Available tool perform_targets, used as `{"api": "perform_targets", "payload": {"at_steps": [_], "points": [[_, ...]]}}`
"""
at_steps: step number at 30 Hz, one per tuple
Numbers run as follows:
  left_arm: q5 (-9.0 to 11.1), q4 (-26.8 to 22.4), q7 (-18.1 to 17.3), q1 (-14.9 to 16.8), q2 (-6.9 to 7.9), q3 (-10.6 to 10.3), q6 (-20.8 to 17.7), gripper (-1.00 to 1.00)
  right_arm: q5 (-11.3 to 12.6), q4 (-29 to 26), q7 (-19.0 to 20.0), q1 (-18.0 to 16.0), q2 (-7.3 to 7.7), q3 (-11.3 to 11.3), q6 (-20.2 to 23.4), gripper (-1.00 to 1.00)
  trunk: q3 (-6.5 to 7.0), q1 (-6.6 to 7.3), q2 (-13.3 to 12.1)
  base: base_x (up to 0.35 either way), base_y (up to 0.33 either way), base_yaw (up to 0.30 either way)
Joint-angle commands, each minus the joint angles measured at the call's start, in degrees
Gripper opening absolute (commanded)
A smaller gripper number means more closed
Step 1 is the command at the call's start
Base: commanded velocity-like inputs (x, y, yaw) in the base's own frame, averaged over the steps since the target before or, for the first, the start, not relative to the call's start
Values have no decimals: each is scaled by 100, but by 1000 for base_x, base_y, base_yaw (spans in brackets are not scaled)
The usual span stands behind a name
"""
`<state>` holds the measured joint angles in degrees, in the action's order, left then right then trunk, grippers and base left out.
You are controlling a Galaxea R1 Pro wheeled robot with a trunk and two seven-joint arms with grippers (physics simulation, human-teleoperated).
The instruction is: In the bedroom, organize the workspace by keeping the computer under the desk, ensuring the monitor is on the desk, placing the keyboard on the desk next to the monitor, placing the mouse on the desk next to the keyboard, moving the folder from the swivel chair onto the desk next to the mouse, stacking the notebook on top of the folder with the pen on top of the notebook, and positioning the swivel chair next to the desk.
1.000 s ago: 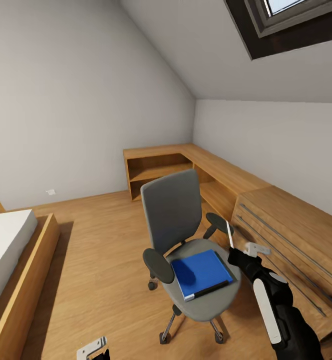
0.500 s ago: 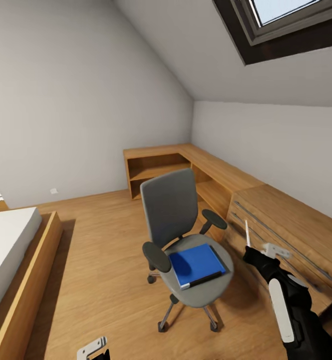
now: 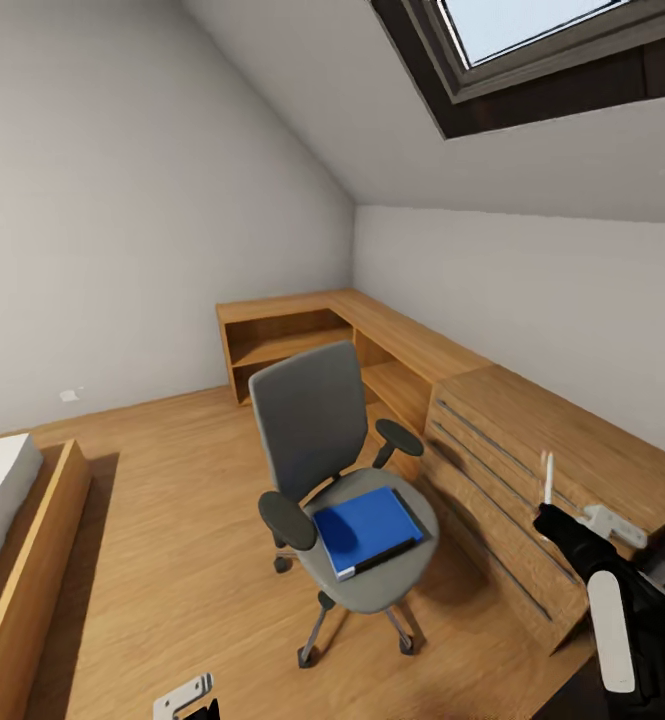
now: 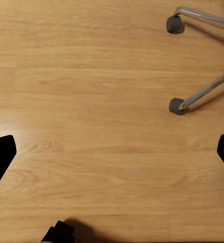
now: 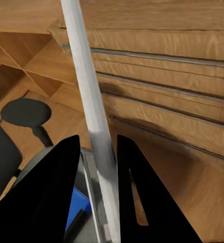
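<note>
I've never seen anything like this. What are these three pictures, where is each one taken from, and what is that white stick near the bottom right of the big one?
These are simulator renders from a wheeled robot with two arms. The large picture comes from a camera on its head, looking into an attic bedroom. In the middle stands a grey swivel chair with a blue folder lying on its seat. Behind the chair runs a wooden shelf unit, joined to a wooden drawer cabinet.

The other two pictures come from cameras near each gripper. The right gripper is shut on a thin white pen, which is the stick you noticed; its wrist camera shows the pen clamped between two black fingers. The left wrist camera looks at the wood floor, with the chair's chrome legs and casters and its own black fingertips spread far apart.
</note>
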<state>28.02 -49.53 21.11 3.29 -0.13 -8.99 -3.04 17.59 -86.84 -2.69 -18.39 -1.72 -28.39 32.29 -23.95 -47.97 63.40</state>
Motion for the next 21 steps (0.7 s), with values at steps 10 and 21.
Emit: {"api": "perform_targets", "payload": {"at_steps": [10,21], "points": [[28,-13,36,1,4,-15,-22,100,213,-8,-30,-6,-3,-271,23,-100,174,220,-398,0,0,-257],[32,-13,33,4,-2,-15,-22,100,213,-8,-22,-6,3,-290,-11,-100,371,462,-839,0,0,-256]]}}
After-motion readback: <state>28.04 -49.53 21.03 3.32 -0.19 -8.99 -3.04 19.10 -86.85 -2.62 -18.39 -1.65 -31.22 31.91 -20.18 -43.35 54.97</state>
